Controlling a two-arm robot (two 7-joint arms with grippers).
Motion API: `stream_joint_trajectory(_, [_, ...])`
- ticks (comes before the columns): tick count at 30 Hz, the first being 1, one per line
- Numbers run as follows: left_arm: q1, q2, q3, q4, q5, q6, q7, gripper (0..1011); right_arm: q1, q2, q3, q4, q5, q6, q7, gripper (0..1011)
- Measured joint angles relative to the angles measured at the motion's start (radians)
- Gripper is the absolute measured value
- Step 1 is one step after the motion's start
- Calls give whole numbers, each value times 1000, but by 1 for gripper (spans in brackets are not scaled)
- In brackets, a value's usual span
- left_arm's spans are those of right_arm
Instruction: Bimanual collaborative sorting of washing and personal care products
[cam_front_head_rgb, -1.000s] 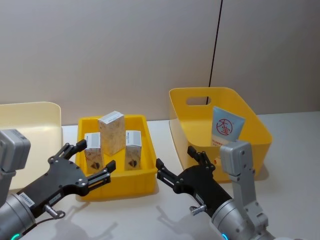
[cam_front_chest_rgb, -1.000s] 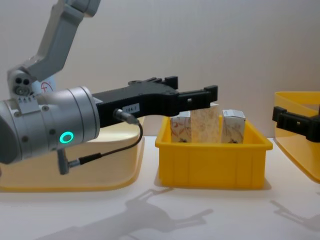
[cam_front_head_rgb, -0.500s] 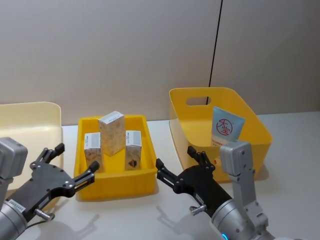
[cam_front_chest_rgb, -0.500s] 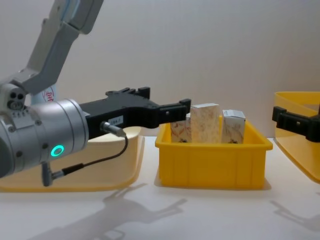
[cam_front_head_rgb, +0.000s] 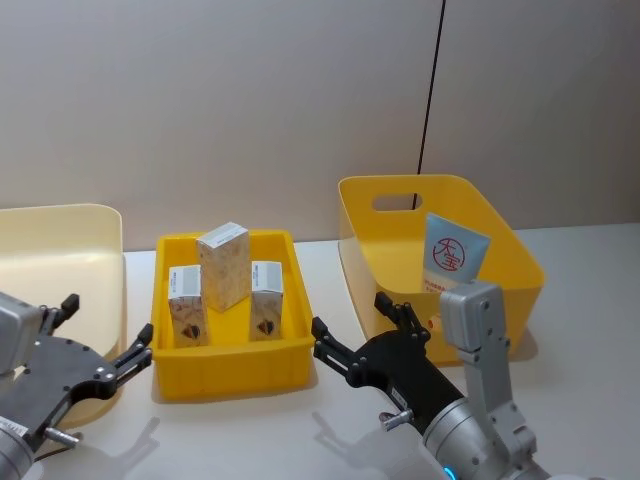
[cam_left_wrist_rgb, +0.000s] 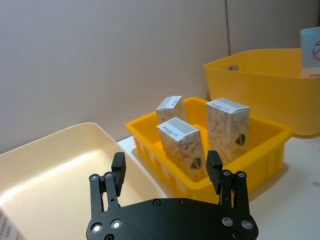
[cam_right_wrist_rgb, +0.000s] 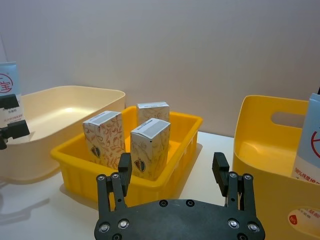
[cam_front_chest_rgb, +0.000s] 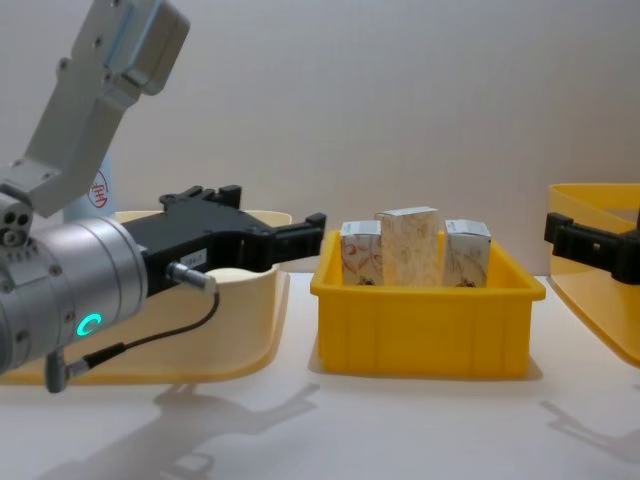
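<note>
Small white cartons with reddish-brown pattern (cam_front_head_rgb: 223, 265) sit in the shallow yellow plastic tray (cam_front_head_rgb: 230, 375); left claw (cam_front_head_rgb: 108, 317) has backed off, released and empty, so that drop looks done. Right claw (cam_front_head_rgb: 350, 312) idles nearby, released too.

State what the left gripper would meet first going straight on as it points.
Probably the left gripper meets the nearest white carton in the yellow tray; perhaps the tray's wall first, height being unclear.

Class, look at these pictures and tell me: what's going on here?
The robot is sorting care products. Three white cartons stand in the yellow tray; a pale-blue tube leans in the deep yellow bin. Both grippers are open and empty: the left gripper near the cream bin, the right gripper in front of the deep bin.
</note>
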Motion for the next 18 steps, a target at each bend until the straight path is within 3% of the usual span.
stream_joint_trajectory(8, [27, 7, -4, -21, 46, 7, 95, 1003, 0, 0, 0, 0, 0, 0, 0, 1001])
stream_joint_trajectory(18, [35, 9, -5, -27, 59, 9, 123, 1003, 0, 0, 0, 0, 0, 0, 0, 1001])
